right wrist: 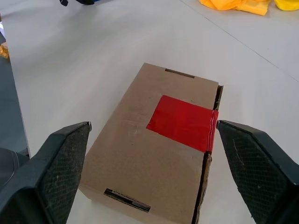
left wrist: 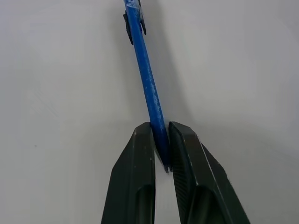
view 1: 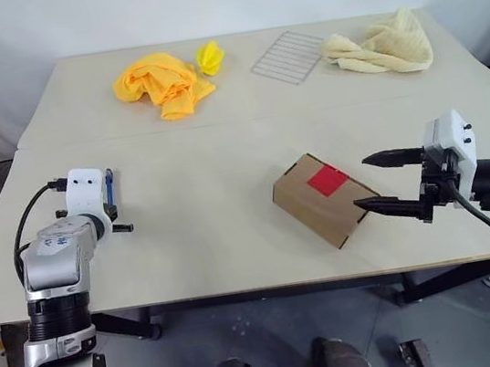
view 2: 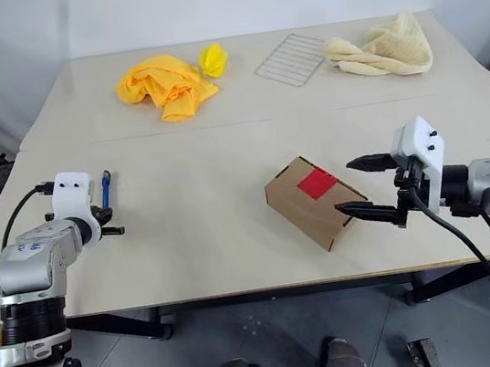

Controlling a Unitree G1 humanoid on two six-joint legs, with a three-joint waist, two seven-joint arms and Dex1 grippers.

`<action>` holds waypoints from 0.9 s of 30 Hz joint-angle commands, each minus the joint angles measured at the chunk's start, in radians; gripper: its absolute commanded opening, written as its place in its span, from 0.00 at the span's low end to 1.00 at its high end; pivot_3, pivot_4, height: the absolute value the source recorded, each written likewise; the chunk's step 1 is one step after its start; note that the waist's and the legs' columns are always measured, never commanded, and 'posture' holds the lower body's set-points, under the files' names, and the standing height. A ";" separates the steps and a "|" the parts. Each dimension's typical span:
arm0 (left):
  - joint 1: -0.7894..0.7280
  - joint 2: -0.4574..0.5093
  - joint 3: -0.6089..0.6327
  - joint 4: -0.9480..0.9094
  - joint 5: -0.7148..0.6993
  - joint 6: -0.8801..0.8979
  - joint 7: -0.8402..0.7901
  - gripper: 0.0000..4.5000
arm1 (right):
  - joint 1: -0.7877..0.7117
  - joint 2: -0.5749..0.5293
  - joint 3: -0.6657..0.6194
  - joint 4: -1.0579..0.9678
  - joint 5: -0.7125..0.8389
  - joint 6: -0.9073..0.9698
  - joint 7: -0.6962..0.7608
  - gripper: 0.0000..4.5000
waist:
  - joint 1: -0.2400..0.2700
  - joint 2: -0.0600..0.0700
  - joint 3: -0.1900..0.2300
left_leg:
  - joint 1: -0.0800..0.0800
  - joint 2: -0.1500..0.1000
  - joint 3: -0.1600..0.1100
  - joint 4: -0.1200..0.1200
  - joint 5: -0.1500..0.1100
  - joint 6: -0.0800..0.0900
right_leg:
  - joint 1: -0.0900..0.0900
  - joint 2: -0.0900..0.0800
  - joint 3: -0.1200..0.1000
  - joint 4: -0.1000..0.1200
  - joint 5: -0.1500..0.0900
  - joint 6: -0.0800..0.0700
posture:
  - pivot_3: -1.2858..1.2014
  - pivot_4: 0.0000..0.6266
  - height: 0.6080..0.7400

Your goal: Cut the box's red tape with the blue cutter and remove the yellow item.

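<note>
Lying along the far side of the table [view 1: 231,213] are a crumpled orange cloth [view 1: 161,83], a small bright yellow scrap [view 1: 209,57] just beside it, a wire rack [view 1: 288,56] and a cream towel [view 1: 383,46], all well apart from the work. Nearer, right of centre, sits the box [view 1: 323,198], closed, its red tape [view 1: 327,179] running across the top seam and over one edge (a small dark printed mark on one flap is too fine to read). The right gripper [view 1: 387,183] hovers just beside the box with fingers spread wide, nothing between them. At the left, the left gripper [left wrist: 161,151] pinches the blue cutter [left wrist: 145,74] by one end, its other end on the table.
</note>
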 commanded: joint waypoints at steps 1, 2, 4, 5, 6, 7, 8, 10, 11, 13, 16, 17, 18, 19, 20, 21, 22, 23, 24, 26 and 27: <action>0.010 -0.019 -0.071 0.027 0.019 0.016 -0.019 0.32 | -0.001 -0.002 -0.027 -0.025 0.012 -0.002 -0.009 1.00 | 0.003 0.000 0.000 | 0.000 0.000 0.000 0.000 0.000 0.000 | 0.000 0.000 0.000 0.000 0.000 0.000 | 0.52 0.24 1.00; 0.008 -0.018 -0.083 0.026 0.023 0.014 -0.028 0.38 | 0.000 -0.003 -0.027 -0.026 0.012 -0.002 -0.009 1.00 | 0.005 0.000 0.000 | 0.000 0.000 0.000 0.000 0.000 0.000 | 0.000 0.000 0.000 0.000 0.000 0.000 | 0.52 0.24 1.00; 0.004 -0.017 -0.097 0.026 0.034 0.011 -0.035 0.52 | 0.000 -0.004 -0.029 -0.027 0.014 0.000 -0.012 1.00 | 0.013 0.001 0.000 | 0.000 0.000 0.000 0.000 0.000 0.000 | 0.000 0.000 0.000 0.000 0.000 0.000 | 0.52 0.24 1.00; 0.002 -0.013 -0.106 0.026 0.040 0.006 -0.039 0.58 | 0.002 -0.005 -0.030 -0.028 0.015 0.000 -0.012 1.00 | 0.018 0.001 0.000 | 0.000 0.000 0.000 0.000 0.000 0.000 | 0.000 0.000 0.000 0.000 0.000 0.000 | 0.52 0.24 1.00; 0.000 -0.010 -0.112 0.026 0.045 0.002 -0.043 0.64 | 0.003 -0.005 -0.031 -0.028 0.015 0.000 -0.013 1.00 | 0.022 0.001 -0.001 | 0.000 0.000 0.000 0.000 0.000 0.000 | 0.000 0.000 0.000 0.000 0.000 0.000 | 0.52 0.24 1.00; -0.002 -0.010 -0.113 0.026 0.048 0.001 -0.044 0.71 | 0.004 -0.006 -0.033 -0.028 0.016 0.000 -0.013 1.00 | 0.026 0.001 -0.001 | 0.000 0.000 0.000 0.000 0.000 0.000 | 0.000 0.000 0.000 0.000 0.000 0.000 | 0.52 0.24 1.00; -0.003 -0.011 -0.113 0.026 0.050 0.000 -0.045 0.77 | 0.005 -0.007 -0.034 -0.028 0.017 0.000 -0.013 1.00 | 0.029 0.001 -0.001 | 0.000 0.000 0.000 0.000 0.000 0.000 | 0.000 0.000 0.000 0.000 0.000 0.000 | 0.52 0.24 1.00; -0.005 -0.013 -0.112 0.031 0.051 0.007 -0.052 0.90 | 0.008 -0.008 -0.033 -0.029 0.015 -0.001 -0.012 1.00 | 0.032 0.001 -0.001 | 0.000 0.000 0.000 0.001 0.000 0.000 | 0.001 0.000 0.000 0.000 0.000 0.000 | 0.52 0.24 1.00; -0.005 -0.014 -0.106 0.032 0.055 0.010 -0.046 0.96 | 0.007 -0.008 -0.034 -0.029 0.015 0.000 -0.013 1.00 | 0.034 0.001 -0.001 | 0.000 0.000 0.000 0.001 0.000 0.000 | 0.001 0.000 0.000 0.000 0.000 0.000 | 0.52 0.24 1.00; -0.003 -0.033 -0.049 0.037 0.046 0.016 -0.024 1.00 | 0.007 -0.011 -0.036 -0.027 0.015 0.001 -0.013 1.00 | 0.036 0.002 -0.001 | 0.000 0.000 0.000 0.001 0.000 0.000 | 0.001 0.000 0.000 0.000 0.000 0.000 | 0.52 0.24 1.00; -0.001 -0.081 0.052 0.047 0.020 0.033 0.001 1.00 | 0.008 -0.013 -0.033 -0.024 0.012 -0.001 -0.010 1.00 | 0.037 0.001 -0.001 | 0.000 0.000 0.000 0.001 0.000 0.000 | 0.001 0.000 0.000 0.000 0.000 0.000 | 0.52 0.24 1.00; -0.002 -0.095 0.079 0.053 0.013 0.041 0.004 1.00 | 0.006 -0.012 -0.030 -0.023 0.011 -0.001 -0.010 1.00 | 0.037 0.001 -0.001 | 0.000 0.000 0.000 0.001 0.000 0.000 | 0.001 0.000 0.000 0.000 0.000 0.000 | 0.52 0.24 1.00; -0.002 -0.109 0.102 0.058 0.006 0.049 0.006 1.00 | 0.005 -0.011 -0.028 -0.022 0.011 -0.002 -0.010 1.00 | 0.037 0.001 -0.001 | 0.000 0.000 0.000 0.001 0.000 0.000 | 0.001 0.000 0.000 0.000 0.000 0.000 | 0.52 0.24 1.00; -0.006 -0.130 0.139 0.067 -0.004 0.056 0.017 1.00 | 0.001 -0.009 -0.024 -0.022 0.011 0.000 -0.011 1.00 | 0.037 0.001 -0.001 | 0.000 0.000 0.000 0.001 0.000 0.000 | 0.001 0.000 0.000 0.000 0.000 0.000 | 0.52 0.24 1.00; -0.009 -0.145 0.167 0.075 -0.010 0.064 0.027 1.00 | -0.004 -0.008 -0.020 -0.021 0.011 0.000 -0.012 1.00 | 0.037 0.002 -0.001 | 0.000 0.000 0.000 0.001 0.000 0.000 | 0.001 0.000 0.000 0.000 0.000 0.000 | 0.52 0.24 1.00; -0.010 -0.155 0.183 0.079 -0.013 0.068 0.032 1.00 | -0.007 -0.007 -0.017 -0.021 0.010 0.001 -0.012 1.00 | 0.037 0.002 -0.001 | 0.000 0.000 0.000 0.001 0.000 0.000 | 0.001 0.000 0.000 0.000 0.000 0.000 | 0.52 0.24 1.00; -0.013 -0.167 0.200 0.081 -0.019 0.070 0.037 1.00 | -0.010 -0.006 -0.015 -0.020 0.010 0.001 -0.012 1.00 | 0.037 0.002 -0.001 | 0.000 0.000 0.000 0.001 0.000 0.000 | 0.001 0.000 0.000 0.000 0.000 0.000 | 0.52 0.24 1.00; -0.016 -0.178 0.218 0.084 -0.025 0.072 0.043 1.00 | -0.012 -0.005 -0.014 -0.020 0.011 0.002 -0.013 1.00 | 0.037 0.002 -0.001 | 0.001 0.000 0.000 0.001 0.000 0.000 | 0.001 0.000 0.000 0.000 0.000 0.000 | 0.52 0.24 1.00; -0.019 -0.188 0.231 0.087 -0.031 0.072 0.048 1.00 | -0.014 -0.004 -0.012 -0.020 0.012 0.003 -0.012 1.00 | 0.037 0.002 -0.001 | 0.001 0.000 0.000 0.001 0.000 0.000 | 0.001 0.000 0.000 0.001 0.000 0.000 | 0.52 0.24 1.00; -0.026 -0.198 0.237 0.099 -0.038 0.071 0.048 1.00 | -0.017 -0.005 -0.010 -0.019 0.011 0.004 -0.011 1.00 | 0.037 0.003 -0.002 | 0.001 0.000 0.000 0.001 0.000 0.000 | 0.001 0.000 0.000 0.001 0.000 0.000 | 0.52 0.24 1.00; -0.028 -0.199 0.229 0.101 -0.038 0.070 0.043 1.00 | -0.017 -0.005 -0.010 -0.019 0.011 0.004 -0.010 1.00 | 0.037 0.003 -0.002 | 0.001 0.000 0.000 0.001 0.000 0.000 | 0.001 0.000 0.000 0.001 0.000 0.000 | 0.52 0.24 1.00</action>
